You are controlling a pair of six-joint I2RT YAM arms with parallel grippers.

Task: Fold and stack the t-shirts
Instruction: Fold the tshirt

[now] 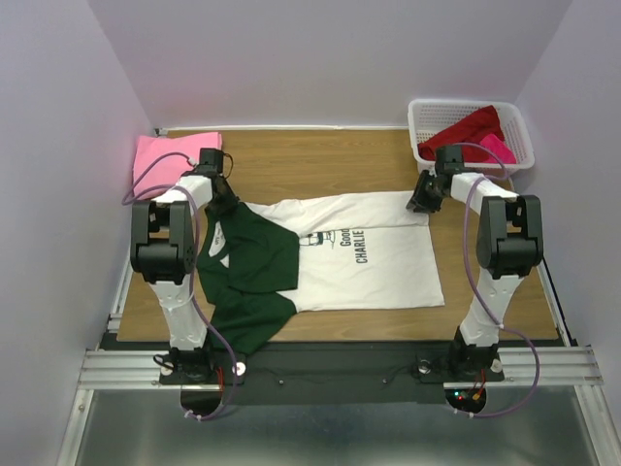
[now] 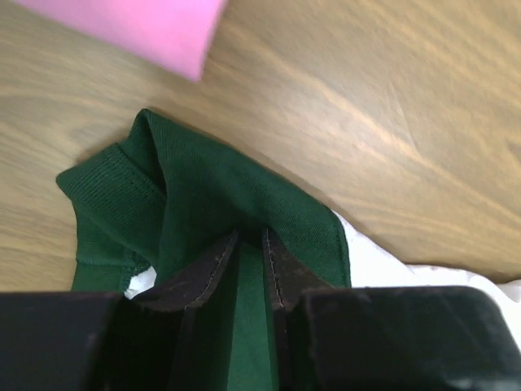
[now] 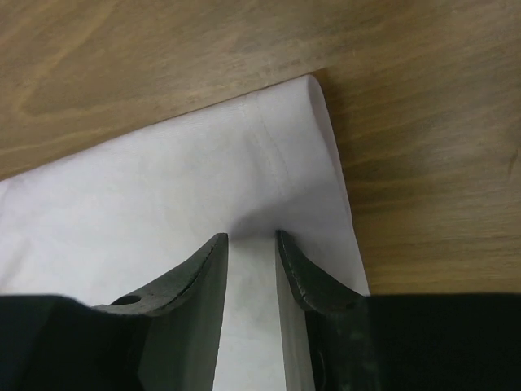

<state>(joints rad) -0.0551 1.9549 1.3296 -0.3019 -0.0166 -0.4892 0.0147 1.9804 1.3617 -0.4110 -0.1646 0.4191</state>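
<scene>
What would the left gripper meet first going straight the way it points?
Left gripper meets the green sleeve of the Charlie Brown tee, bunched between its jaws. Beyond, probably bare table; pink tee sits off-line, left.

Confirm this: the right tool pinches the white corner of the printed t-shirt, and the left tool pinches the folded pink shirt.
The left tool pinches the dark green cloth of the white printed cloth t-shirt, not the folded pink cloth shirt, which lies apart, as the left wrist view shows. The right tool does pinch the white corner.
</scene>
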